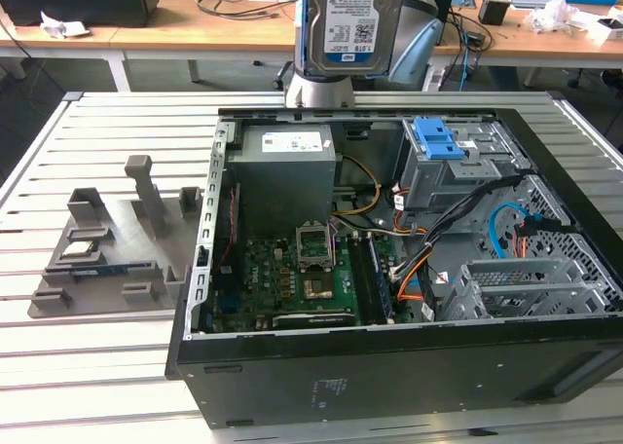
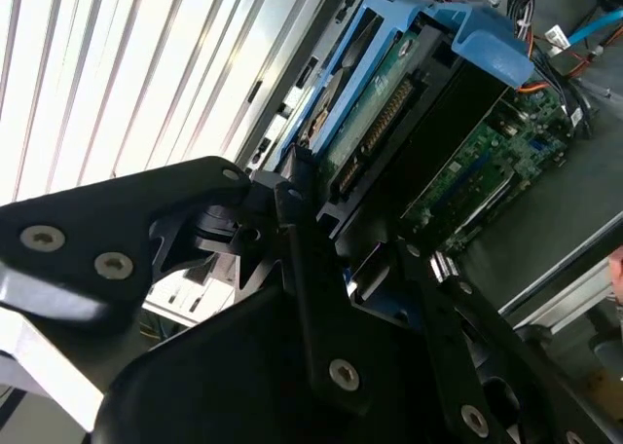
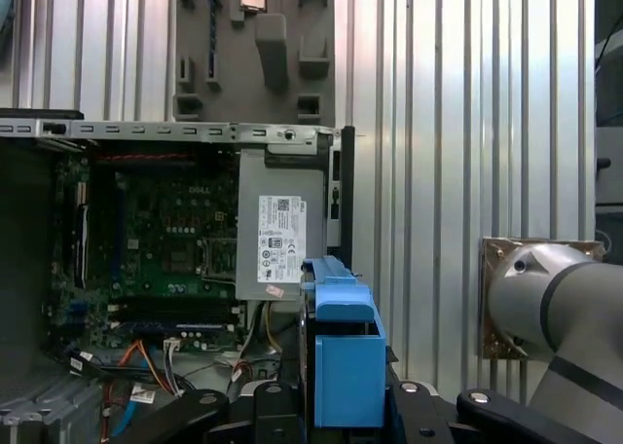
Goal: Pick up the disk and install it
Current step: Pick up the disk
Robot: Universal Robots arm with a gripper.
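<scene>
My gripper is clamped on the disk, with a finger on each side of its blue bracket. In the exterior view the disk hangs upright, label toward the camera, high over the far edge of the open case, above the power supply. The cage sits inside the case, well apart from the disk.

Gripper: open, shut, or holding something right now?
Gripper: shut on the disk, holding it in the air by its blue carrier.
</scene>
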